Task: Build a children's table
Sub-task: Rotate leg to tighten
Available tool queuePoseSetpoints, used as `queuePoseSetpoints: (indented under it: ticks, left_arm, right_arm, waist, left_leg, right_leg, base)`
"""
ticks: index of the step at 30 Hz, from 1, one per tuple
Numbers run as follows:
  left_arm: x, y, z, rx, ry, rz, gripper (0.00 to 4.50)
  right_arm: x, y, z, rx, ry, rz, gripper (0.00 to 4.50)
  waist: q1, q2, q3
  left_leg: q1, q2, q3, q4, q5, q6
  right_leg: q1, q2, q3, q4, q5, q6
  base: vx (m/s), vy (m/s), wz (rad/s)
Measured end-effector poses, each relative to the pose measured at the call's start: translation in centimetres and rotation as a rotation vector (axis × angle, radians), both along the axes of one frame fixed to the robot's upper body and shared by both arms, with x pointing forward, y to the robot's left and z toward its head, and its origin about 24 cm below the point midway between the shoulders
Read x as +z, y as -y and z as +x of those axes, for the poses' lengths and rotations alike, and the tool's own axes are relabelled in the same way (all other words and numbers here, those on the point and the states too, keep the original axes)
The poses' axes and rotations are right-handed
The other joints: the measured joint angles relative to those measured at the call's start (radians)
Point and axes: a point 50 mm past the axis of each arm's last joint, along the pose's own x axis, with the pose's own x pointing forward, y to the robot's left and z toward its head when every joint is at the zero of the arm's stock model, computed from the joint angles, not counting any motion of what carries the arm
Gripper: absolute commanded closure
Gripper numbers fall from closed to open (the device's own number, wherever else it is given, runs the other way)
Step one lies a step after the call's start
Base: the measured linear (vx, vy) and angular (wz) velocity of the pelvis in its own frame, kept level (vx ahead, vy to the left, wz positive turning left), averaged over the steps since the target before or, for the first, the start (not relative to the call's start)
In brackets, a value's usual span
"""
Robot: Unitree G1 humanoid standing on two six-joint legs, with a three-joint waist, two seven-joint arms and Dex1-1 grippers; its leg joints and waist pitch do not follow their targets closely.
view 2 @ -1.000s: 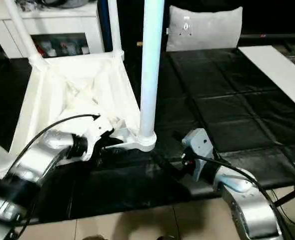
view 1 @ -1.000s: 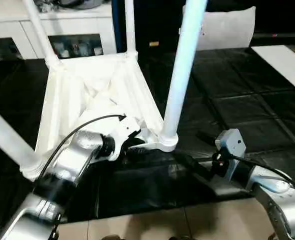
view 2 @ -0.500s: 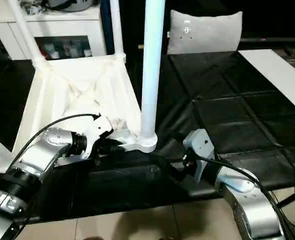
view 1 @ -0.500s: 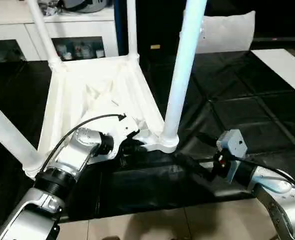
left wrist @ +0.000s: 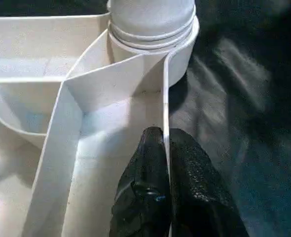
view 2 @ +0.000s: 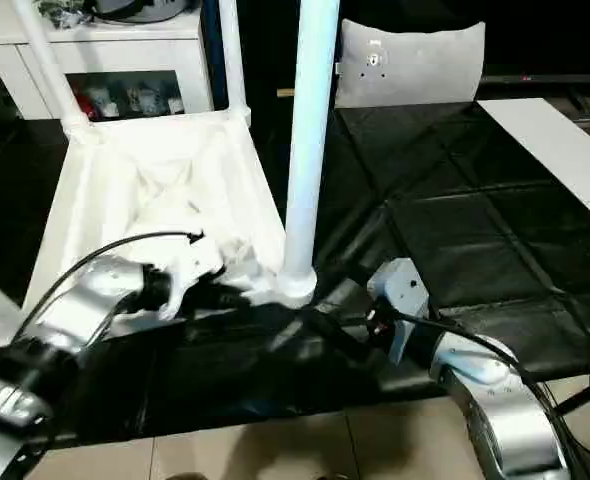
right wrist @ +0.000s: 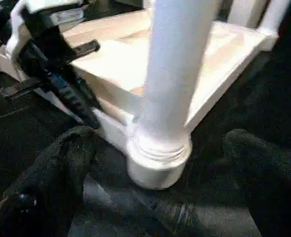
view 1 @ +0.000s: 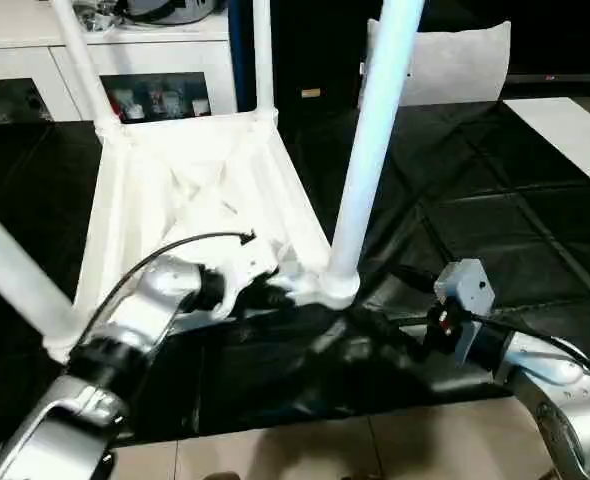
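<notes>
Clearly assembly is nearly done: the table [view 1: 190, 185] lies upside down on the black mat [view 1: 495, 190], legs up. The left gripper [left wrist: 166, 148] pinches the rim wall by the near leg [view 1: 367, 160] at five o'clock; the wrist view shows that pinch. The right gripper [right wrist: 160, 168] gapes wide just short of that leg's socket [right wrist: 158, 158]. Next probably: flipping it upright.

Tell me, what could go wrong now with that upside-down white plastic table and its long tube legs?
The left gripper is pinched shut on the thin rim of the white plastic tabletop; so narrow a hold might slip if it lifts or pulls. The right gripper, open, is just short of the nearest white tapered tube leg at its round corner socket; a bump there could tilt the leg. The black mat beneath looks wrinkled, so the top might slide.
</notes>
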Motion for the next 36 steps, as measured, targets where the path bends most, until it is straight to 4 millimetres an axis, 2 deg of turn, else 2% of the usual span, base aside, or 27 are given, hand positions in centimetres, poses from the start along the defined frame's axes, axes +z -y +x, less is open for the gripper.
queuePoseSetpoints:
  ticks: [5,9,12,15,16,22,24,26,32,36]
  left_arm:
    - [0.0,-0.3,-0.7,-0.087,-0.022,-0.001,4.41]
    - [-0.1,-0.3,-1.1,-0.144,-0.028,0.002,4.5]
    - [-0.1,-0.2,-1.2,-0.173,-0.031,0.002,4.5]
    - [-0.1,-0.2,-1.3,-0.181,-0.032,0.004,4.5]
    - [-0.1,-0.2,-1.3,-0.181,-0.031,0.005,4.5]
    - [0.0,0.0,-1.4,-0.201,-0.031,0.003,4.5]
    - [0.0,0.0,-1.5,-0.204,-0.031,0.004,4.5]
    - [0.0,0.1,-1.5,-0.209,-0.032,0.005,4.5]
    - [0.0,0.1,-1.5,-0.214,-0.036,0.009,4.5]
    - [0.0,0.2,-1.5,-0.21,-0.045,0.007,4.5]
  right_arm:
    - [0.7,-0.4,1.1,0.174,0.0,-0.013,0.0]
    - [1.0,0.1,1.6,0.314,-0.056,0.001,0.38]
    - [0.2,-0.1,1.8,0.409,-0.126,-0.014,0.73]
    - [0.0,-0.2,2.4,0.432,-0.141,-0.015,0.84]
    - [-0.1,-0.3,2.8,0.44,-0.145,-0.013,1.06]
    - [-0.5,-0.7,3.6,0.477,-0.162,-0.015,1.68]
    - [-0.6,-0.7,3.8,0.488,-0.162,-0.026,1.75]
    - [-0.6,-0.8,3.9,0.495,-0.158,-0.028,2.06]
    - [-0.9,-0.8,4.1,0.506,-0.167,-0.02,2.48]
    - [-0.9,-0.8,4.1,0.506,-0.179,-0.016,2.6]
  waist:
    - [0.014,0.0,0.0]
    - [0.027,-0.001,0.0]
    - [0.035,-0.003,0.0]
    - [0.037,-0.003,0.0]
    - [0.036,-0.004,0.0]
    - [0.043,-0.005,0.0]
    - [0.045,-0.005,-0.001]
    - [0.049,-0.005,-0.001]
    - [0.057,-0.006,-0.001]
    - [0.059,-0.006,-0.001]
  left_leg:
    - [0.0,0.0,0.001,0.0,0.0,0.0]
    - [0.0,0.0,0.004,0.001,0.001,0.001]
    - [0.0,0.001,0.004,0.001,0.001,0.001]
    - [0.0,0.002,0.005,0.002,0.001,0.001]
    - [0.0,0.002,0.005,0.002,0.001,0.001]
    - [-0.001,0.002,0.006,0.002,0.001,0.001]
    - [-0.001,0.002,0.006,0.002,0.001,0.001]
    - [-0.001,0.003,0.006,0.002,0.001,0.001]
    - [-0.001,0.004,0.008,0.002,0.002,0.0]
    - [0.0,0.004,0.009,0.002,0.002,0.0]
  right_leg:
    - [0.0,-0.001,0.0,0.0,0.001,-0.001]
    - [0.0,-0.002,0.0,0.001,0.001,-0.001]
    - [0.0,-0.002,0.0,0.001,0.001,-0.002]
    - [0.0,-0.002,0.0,0.002,0.001,-0.002]
    - [0.0,-0.002,0.0,0.003,0.001,-0.002]
    - [-0.001,-0.002,0.0,0.003,0.001,-0.002]
    - [-0.002,-0.002,0.0,0.003,0.001,-0.002]
    - [-0.002,-0.002,0.0,0.003,0.001,-0.002]
    - [-0.002,-0.002,0.001,0.005,0.001,-0.002]
    - [-0.003,-0.002,0.001,0.006,0.0,-0.002]
  base:
    - [0.0,0.0,0.0]
    - [0.0,0.0,0.0]
    - [0.0,0.0,0.0]
    - [0.0,0.0,0.0]
    - [0.0,0.0,0.0]
    - [0.0,0.0,0.0]
    - [0.0,0.0,0.0]
    - [0.0,0.0,0.0]
    - [0.0,0.0,0.0]
    - [0.0,0.0,0.0]
